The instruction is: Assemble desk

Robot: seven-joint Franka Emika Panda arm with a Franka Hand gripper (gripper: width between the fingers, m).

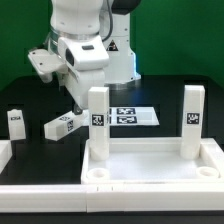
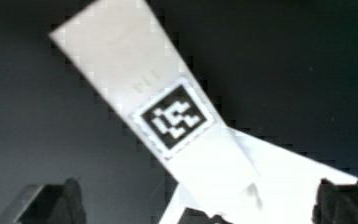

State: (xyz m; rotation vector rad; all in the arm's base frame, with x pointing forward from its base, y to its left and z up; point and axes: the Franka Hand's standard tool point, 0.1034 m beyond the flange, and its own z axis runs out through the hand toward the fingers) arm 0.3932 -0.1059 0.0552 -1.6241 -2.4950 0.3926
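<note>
The desk's white tabletop (image 1: 150,166) lies rim-up at the front of the exterior view. Two legs stand upright in its far corner sockets, one on the exterior view's left (image 1: 97,120) and one on its right (image 1: 192,118). A third leg (image 1: 62,125) lies flat on the black table behind the tabletop's left end, and the wrist view shows this tagged leg (image 2: 158,90) running diagonally. My gripper (image 1: 72,104) hangs just above it and is open (image 2: 197,208). The leg's far end sits between the dark fingers (image 2: 55,204), which stand apart from it on both sides.
Another tagged leg (image 1: 15,121) lies flat, end-on to the camera, at the exterior view's far left. The marker board (image 1: 132,116) lies flat behind the tabletop. White border rails run along the left edge (image 1: 5,152) and the front (image 1: 50,192).
</note>
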